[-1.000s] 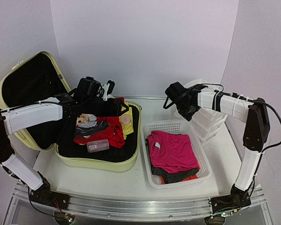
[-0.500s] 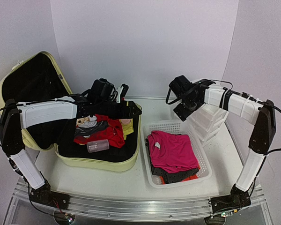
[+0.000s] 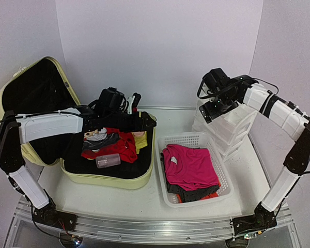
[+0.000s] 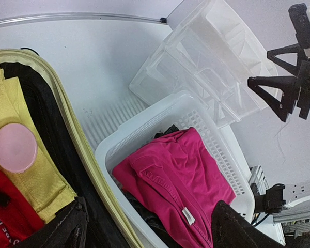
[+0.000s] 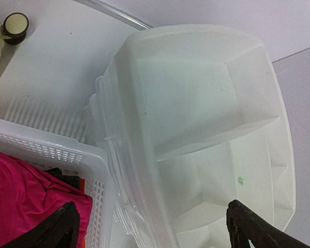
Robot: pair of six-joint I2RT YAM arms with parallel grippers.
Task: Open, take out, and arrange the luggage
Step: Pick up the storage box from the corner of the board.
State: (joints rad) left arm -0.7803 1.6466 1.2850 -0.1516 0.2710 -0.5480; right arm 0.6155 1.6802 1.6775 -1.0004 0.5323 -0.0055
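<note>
On the left the big pale yellow-green hard-shell suitcase (image 3: 107, 181) lies open on the white table (image 3: 144, 201), its black-lined lid propped back against the wall so the packed half faces up. Red clothing (image 3: 125, 146), a yellow fabric piece (image 4: 26, 181) with a round pink cap (image 4: 14, 148) on it, and a small clear bottle (image 3: 108, 160) are inside, so I'd judge the unpacking only partway done. The left gripper (image 4: 149, 206) hovers over the case's far right corner, jaws spread and empty, likely lining up a pick. What lies under that arm is hidden from above. In the middle the white mesh plastic basket (image 3: 186, 138) holds a folded magenta shirt (image 3: 190, 165) over darker items I cannot identify. At the right the translucent white drawer organizer (image 5: 196, 98) stands just beside the basket; the right gripper (image 5: 152, 214) hangs above it, fingers wide apart, holding nothing
</note>
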